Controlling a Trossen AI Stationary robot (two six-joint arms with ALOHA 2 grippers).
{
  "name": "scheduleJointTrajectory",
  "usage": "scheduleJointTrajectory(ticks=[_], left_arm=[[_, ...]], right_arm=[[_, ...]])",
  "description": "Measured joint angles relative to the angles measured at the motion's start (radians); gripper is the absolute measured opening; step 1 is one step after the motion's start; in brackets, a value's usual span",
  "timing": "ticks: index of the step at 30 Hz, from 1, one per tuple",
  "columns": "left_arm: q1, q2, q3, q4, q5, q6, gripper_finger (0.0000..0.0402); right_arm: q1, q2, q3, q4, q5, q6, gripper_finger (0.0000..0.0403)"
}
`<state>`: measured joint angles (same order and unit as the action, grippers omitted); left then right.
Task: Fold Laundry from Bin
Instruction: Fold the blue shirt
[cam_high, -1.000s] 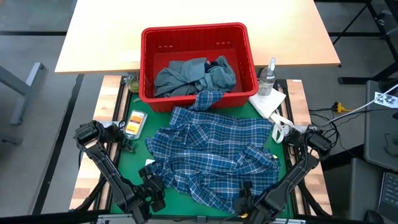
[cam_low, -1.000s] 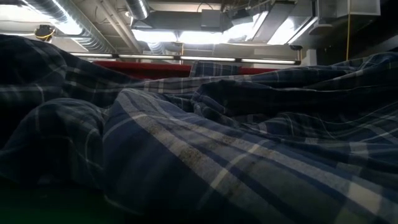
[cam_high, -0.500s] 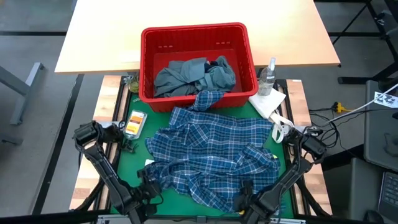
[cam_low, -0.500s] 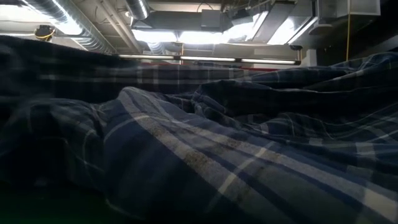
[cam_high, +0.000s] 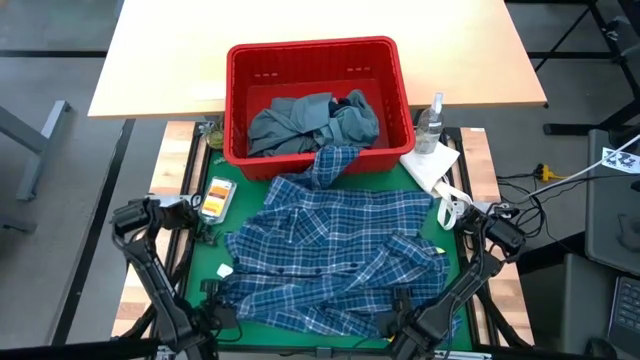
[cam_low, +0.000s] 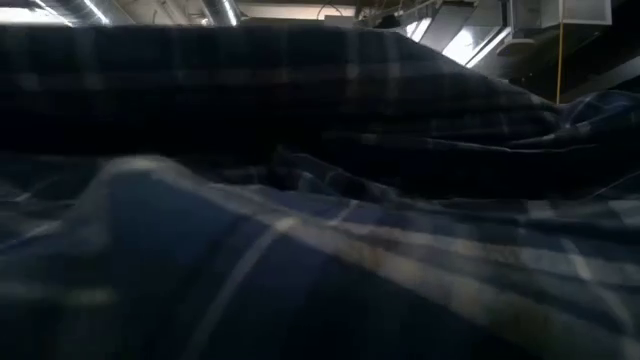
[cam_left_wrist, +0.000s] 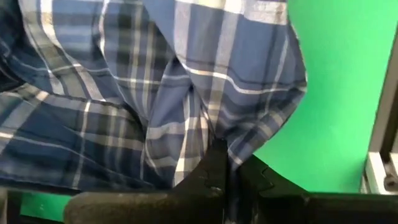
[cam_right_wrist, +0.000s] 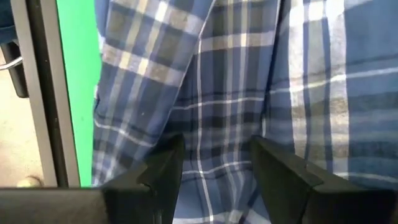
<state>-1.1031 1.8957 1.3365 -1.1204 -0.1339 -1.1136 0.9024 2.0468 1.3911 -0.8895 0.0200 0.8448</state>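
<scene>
One plaid shirt (cam_high: 335, 250) on mat; left claw (cam_left_wrist: 225, 163) pinching its edge; right claw (cam_right_wrist: 214, 162) wide.

The plaid shirt (cam_high: 335, 255) lies spread over the mat (cam_high: 200, 260) on my counter (cam_high: 150, 170), one sleeve draped up over the near rim of the bin (cam_high: 315, 50), which stands behind it. More laundry (cam_high: 310, 120) sits in the bin. My left claw (cam_left_wrist: 225, 177) pinches the shirt's near left edge; my right claw (cam_right_wrist: 214, 165) stands over its near right part. A spray bottle (cam_high: 431, 125) stands right of the bin.
</scene>
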Motion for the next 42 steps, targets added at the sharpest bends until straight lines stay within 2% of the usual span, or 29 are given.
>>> scheduleJointTrajectory(ticks=[9,17,22,30,33,39,42], left_arm=[[-0.015,0.0,0.002,-0.007,0.129,0.001,0.0],[-0.013,0.0,0.002,-0.009,0.135,-0.002,0.0],[-0.007,0.0,0.001,-0.014,0.135,-0.002,0.0],[-0.009,0.0,0.0,-0.014,0.141,-0.022,0.0],[-0.01,0.0,0.0,-0.012,0.134,-0.037,0.0],[-0.012,0.0,0.0,-0.009,0.129,-0.037,0.0],[-0.012,0.0,0.0,-0.009,0.126,-0.037,0.0]], right_arm=[[0.0,0.001,0.0,-0.001,-0.018,-0.001,0.0191],[0.0,0.002,0.007,-0.008,-0.028,-0.01,0.0191],[0.002,0.012,0.089,-0.072,0.008,-0.066,0.0191],[0.02,0.008,0.252,-0.279,0.027,-0.094,0.0191],[0.048,0.008,0.292,-0.278,0.027,-0.093,0.0191],[0.141,0.009,0.306,-0.115,0.043,-0.065,0.0191],[0.181,0.019,0.306,-0.088,0.069,-0.008,0.0191]])
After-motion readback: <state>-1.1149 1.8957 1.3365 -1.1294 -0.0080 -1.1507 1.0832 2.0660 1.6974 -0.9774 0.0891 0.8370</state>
